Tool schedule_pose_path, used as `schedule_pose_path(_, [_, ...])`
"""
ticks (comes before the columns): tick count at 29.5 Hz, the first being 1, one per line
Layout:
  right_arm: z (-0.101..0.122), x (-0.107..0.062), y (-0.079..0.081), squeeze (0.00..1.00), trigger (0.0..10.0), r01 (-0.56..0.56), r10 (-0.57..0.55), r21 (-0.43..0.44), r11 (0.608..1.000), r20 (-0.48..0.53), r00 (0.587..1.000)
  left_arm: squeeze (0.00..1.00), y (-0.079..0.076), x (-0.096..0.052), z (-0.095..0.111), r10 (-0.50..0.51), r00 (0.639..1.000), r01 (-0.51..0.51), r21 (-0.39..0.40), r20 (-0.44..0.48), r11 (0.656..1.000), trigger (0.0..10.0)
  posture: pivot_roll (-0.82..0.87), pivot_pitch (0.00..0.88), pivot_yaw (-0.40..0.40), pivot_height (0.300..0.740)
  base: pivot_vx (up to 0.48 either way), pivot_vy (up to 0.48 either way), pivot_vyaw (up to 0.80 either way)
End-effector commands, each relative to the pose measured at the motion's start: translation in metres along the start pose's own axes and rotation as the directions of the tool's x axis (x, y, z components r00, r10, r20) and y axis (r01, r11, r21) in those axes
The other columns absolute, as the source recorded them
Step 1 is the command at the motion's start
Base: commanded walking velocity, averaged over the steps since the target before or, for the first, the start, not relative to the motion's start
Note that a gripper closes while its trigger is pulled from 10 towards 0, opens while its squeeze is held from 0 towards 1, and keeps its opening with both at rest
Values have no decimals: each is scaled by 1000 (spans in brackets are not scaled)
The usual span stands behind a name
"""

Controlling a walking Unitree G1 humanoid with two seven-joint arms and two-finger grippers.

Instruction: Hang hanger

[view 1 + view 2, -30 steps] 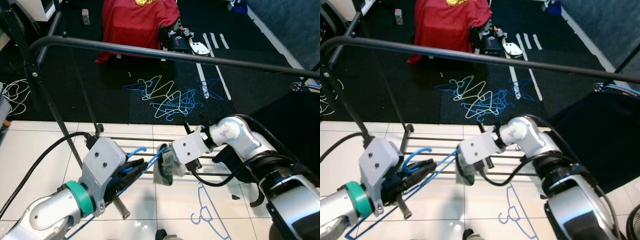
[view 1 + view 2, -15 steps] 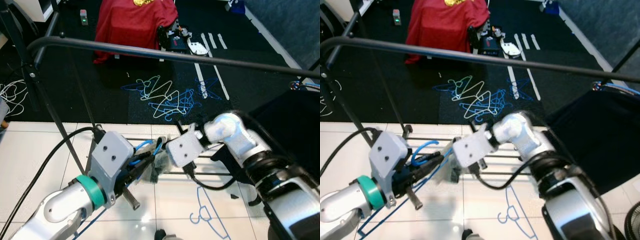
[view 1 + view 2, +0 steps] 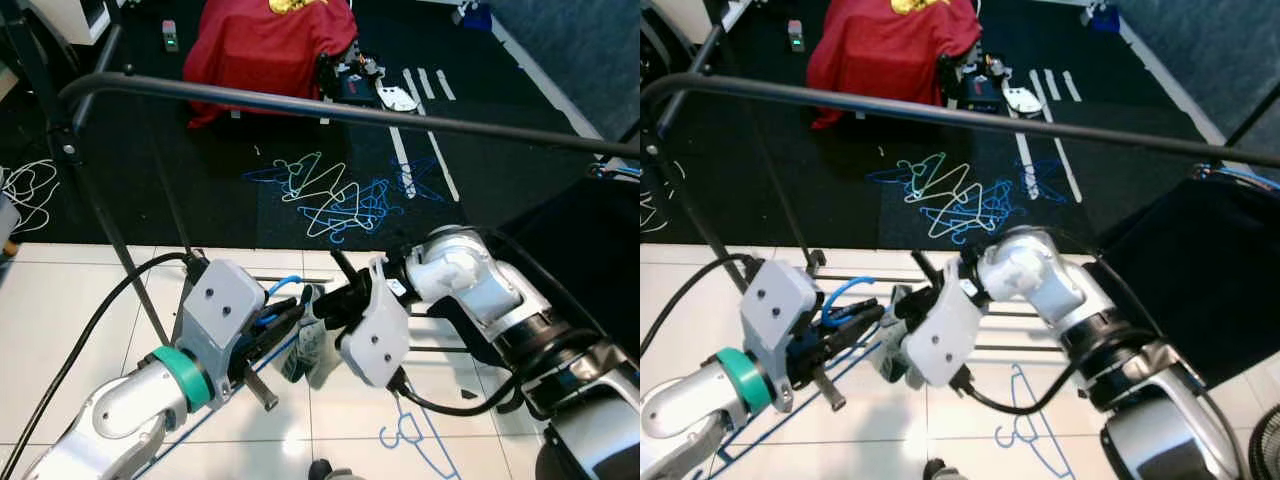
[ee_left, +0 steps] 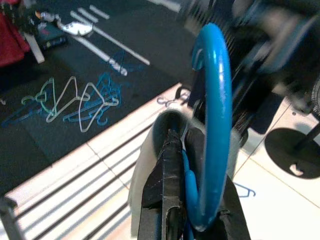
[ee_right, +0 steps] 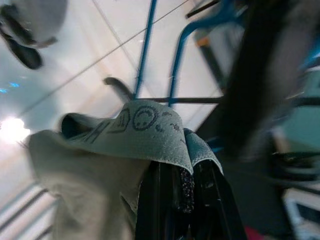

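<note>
White floor tiles lie below the black rail. Since a second ago the right gripper, pinching a grey cloth, has rotated toward the left gripper, which clamps the blue hanger. The hanger is not yet raised to the rail, so hanging remains.

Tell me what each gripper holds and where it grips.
Left gripper is shut on the blue hanger, at the base of its hook. Right gripper is shut on the pale garment, pinching its printed edge.

White tile floor in lower frame; black carpet above it. Tangle of blue and white hangers on carpet, centre. One blue hanger flat on tile, lower right. White cable coil at left edge.
</note>
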State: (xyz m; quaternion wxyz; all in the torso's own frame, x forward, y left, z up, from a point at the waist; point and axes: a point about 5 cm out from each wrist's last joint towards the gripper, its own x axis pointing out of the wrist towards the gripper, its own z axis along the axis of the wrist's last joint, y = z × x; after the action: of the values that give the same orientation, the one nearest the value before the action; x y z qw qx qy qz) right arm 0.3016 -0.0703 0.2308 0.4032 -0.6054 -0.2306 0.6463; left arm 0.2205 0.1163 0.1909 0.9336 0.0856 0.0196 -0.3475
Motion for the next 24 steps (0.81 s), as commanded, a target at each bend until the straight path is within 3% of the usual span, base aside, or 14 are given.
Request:
schedule_pose_path(1, [7, -17, -23, 0, 10000, 147, -153, -132, 980, -31, 988, 0, -3, -1, -13, -66, 996, 61, -87, -62, 994, 10000, -6, 127, -21, 740, 0, 0, 0])
schedule_pose_path(9, [15, -26, -35, 0, 10000, 257, -265, -228, 939, -6, 964, 0, 8, -7, -17, -67, 994, 52, -165, -85, 985, 10000, -9, 133, -10, 740, 0, 0, 0])
schedule_pose_path(11, [23, -26, -41, 0, 10000, 321, -322, -252, 913, 40, 946, 0, 10, -4, -16, -57, 997, 40, -262, -60, 964, 10000, -11, 140, -6, 740, 0, 0, 0])
schedule_pose_path(12, [23, -26, -41, 0, 10000, 321, -322, -252, 913, 40, 946, 0, 10, -4, -16, -57, 997, 40, -262, -60, 964, 10000, -11, 140, -6, 740, 0, 0, 0])
schedule_pose_path(14, [16, -30, -37, 0, 10000, 297, -306, -251, 921, 4, 952, 0, 6, -6, -11, -82, 997, 75, -342, -5, 937, 10000, -13, 144, -12, 740, 0, 0, 0])
schedule_pose_path(24, [9, -23, -23, 0, 10000, 197, -205, -220, 955, -11, 979, 0, 1, -8, 1, -129, 990, 143, -333, 64, 932, 10000, -4, 145, -19, 740, 0, 0, 0])
